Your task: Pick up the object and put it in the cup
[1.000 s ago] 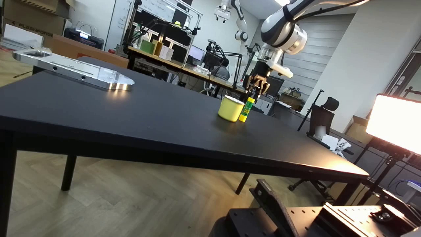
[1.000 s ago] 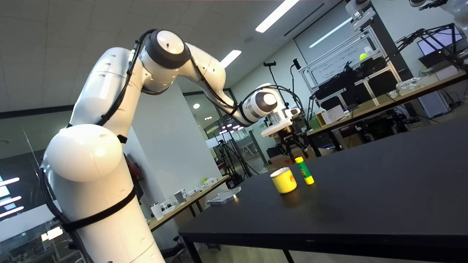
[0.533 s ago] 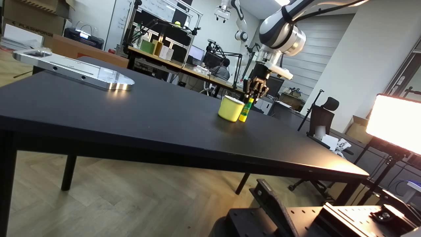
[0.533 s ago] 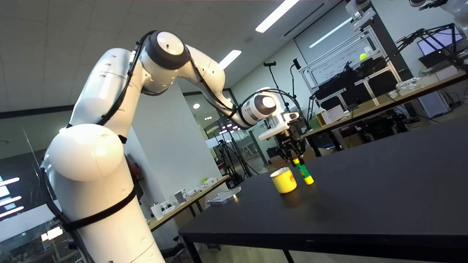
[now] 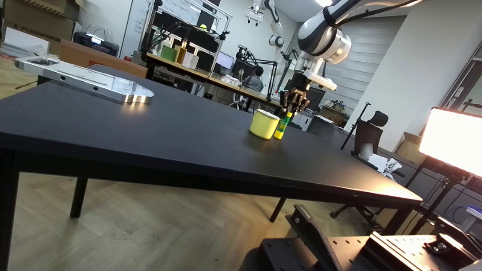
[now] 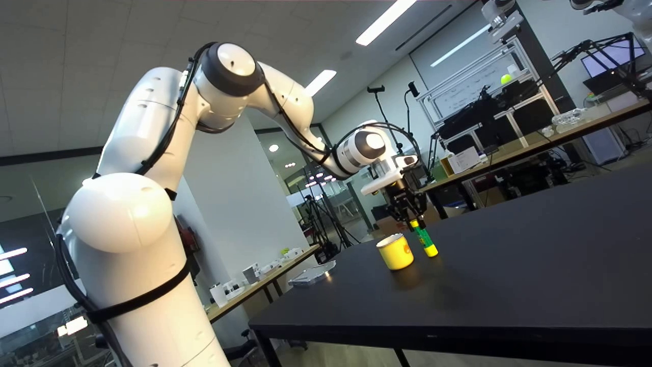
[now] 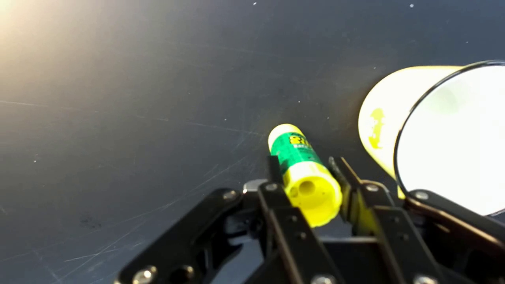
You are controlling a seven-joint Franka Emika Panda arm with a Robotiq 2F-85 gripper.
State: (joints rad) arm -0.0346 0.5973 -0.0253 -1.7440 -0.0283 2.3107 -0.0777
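The object is a slim glue stick (image 7: 295,152), green in the middle with yellow ends and dark lettering. It stands nearly upright in both exterior views (image 5: 282,127) (image 6: 423,238). My gripper (image 7: 303,161) points down with its fingers closed in around the stick's top part. I cannot tell whether the stick's lower end touches the table. The short yellow cup (image 5: 264,125) stands upright right beside the stick. In the wrist view the cup (image 7: 386,118) is at the right, its white inside partly cut off by the frame edge and covered by a gripper link.
The black table (image 5: 188,131) bears a silver metal plate (image 5: 84,77) at its far end, also seen in an exterior view (image 6: 311,275). A bright lamp panel (image 5: 452,141) stands beyond the table. A dark perforated plate (image 5: 282,256) is in the foreground.
My gripper has come down onto the stick's top and closed around it. In the last half second stick and gripper have shifted together very slightly, a little upward. The cup has not moved.
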